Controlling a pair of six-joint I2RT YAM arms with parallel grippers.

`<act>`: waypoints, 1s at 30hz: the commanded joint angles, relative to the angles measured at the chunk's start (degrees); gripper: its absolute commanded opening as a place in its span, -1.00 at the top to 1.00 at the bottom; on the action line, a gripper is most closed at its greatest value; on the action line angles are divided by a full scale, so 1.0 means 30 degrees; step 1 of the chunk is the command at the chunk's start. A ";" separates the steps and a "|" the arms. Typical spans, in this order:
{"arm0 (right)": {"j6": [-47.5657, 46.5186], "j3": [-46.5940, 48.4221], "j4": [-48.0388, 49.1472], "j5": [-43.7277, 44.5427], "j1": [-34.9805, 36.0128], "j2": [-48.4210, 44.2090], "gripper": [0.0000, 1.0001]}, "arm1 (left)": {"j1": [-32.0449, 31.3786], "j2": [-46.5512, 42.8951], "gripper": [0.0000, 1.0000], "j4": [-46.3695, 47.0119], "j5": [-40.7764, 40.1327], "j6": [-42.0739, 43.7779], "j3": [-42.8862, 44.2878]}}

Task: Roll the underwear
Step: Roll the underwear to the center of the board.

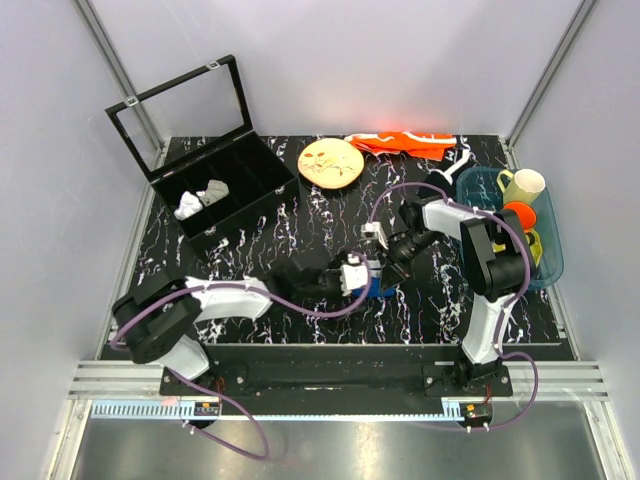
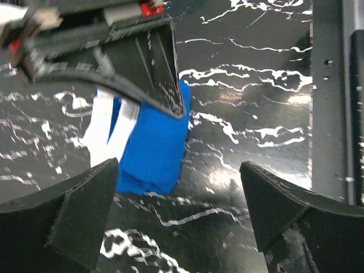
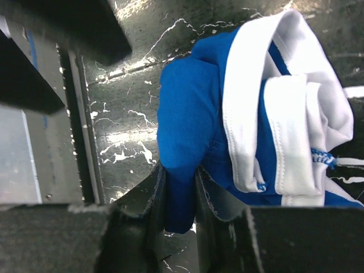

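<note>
The underwear point(image 1: 377, 288), royal blue with a white waistband, lies bunched on the black marbled table near the middle front. My right gripper point(image 3: 180, 200) is shut on a fold of its blue fabric; the white waistband point(image 3: 296, 131) curls beside it. In the top view the right gripper point(image 1: 384, 263) reaches down onto the bundle from the right. My left gripper point(image 2: 179, 190) is open and empty, its fingers point(image 2: 85, 207) spread just short of the underwear point(image 2: 156, 142). In the top view the left gripper point(image 1: 355, 277) sits against the bundle's left side.
An open black compartment box point(image 1: 215, 215) with small white cloth pieces point(image 1: 200, 198) stands at the back left. A patterned plate point(image 1: 330, 162) and an orange cloth point(image 1: 400, 143) lie at the back. A blue tub point(image 1: 550, 262) with cups stands on the right.
</note>
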 commanded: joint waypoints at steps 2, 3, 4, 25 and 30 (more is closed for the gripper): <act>0.1203 0.0678 -0.1852 0.0585 -0.0917 0.1857 0.53 | -0.1393 0.2109 -0.86 -0.3885 -0.2965 0.4915 0.3336; 0.1292 0.0794 -0.1968 0.0527 -0.0947 0.1946 0.53 | -0.1512 0.2837 -0.86 -0.4585 -0.3431 0.5382 0.4036; 0.1263 0.0853 -0.2086 0.0440 -0.0976 0.2063 0.53 | -0.1600 0.3134 -0.81 -0.4998 -0.3609 0.5589 0.4362; 0.2610 0.0445 -0.0449 -0.0061 -0.4048 -0.2585 0.12 | 0.1324 0.8262 0.37 -1.1241 0.3122 0.2548 0.8289; 0.2351 -0.1310 0.1924 0.0673 -0.5195 -0.5868 0.05 | 0.2762 1.0395 0.38 -1.2968 0.6721 0.0643 0.9869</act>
